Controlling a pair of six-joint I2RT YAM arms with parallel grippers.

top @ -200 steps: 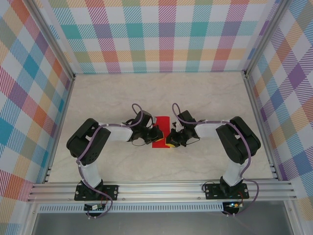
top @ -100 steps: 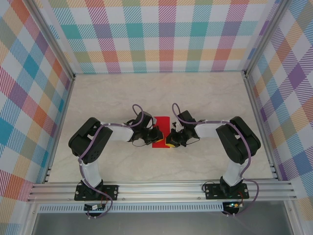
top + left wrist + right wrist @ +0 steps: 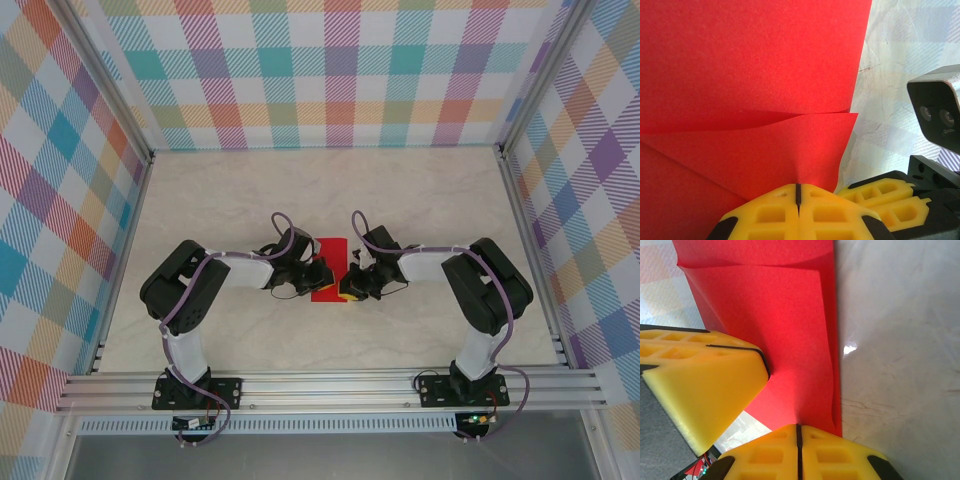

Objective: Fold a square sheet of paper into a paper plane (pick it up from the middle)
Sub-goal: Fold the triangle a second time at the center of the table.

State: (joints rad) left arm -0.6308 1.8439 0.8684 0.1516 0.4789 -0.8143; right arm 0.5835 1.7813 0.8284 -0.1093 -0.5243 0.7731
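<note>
The square sheet of paper (image 3: 328, 246) is bright red and folded to a narrow creased strip, lying on the table's middle between both arms. A folded flap's edge crosses it in the left wrist view (image 3: 750, 75). My left gripper (image 3: 797, 187) is shut, its yellow tips meeting on the paper, which rises slightly into the slit. My right gripper (image 3: 798, 428) is shut the same way on the sheet (image 3: 790, 315) near its long edge. From above, the left gripper (image 3: 322, 276) and right gripper (image 3: 348, 288) face each other over the strip's near half.
The marble-patterned table (image 3: 420, 190) is walled by checked panels with aluminium posts (image 3: 525, 240). The left gripper's yellow fingers (image 3: 705, 385) crowd the right wrist view, and the right gripper's fingers (image 3: 880, 197) and camera (image 3: 937, 112) sit close in the left wrist view.
The left arm's elbow shifted slightly right a second ago. Both grippers and the paper have stayed where they were.
</note>
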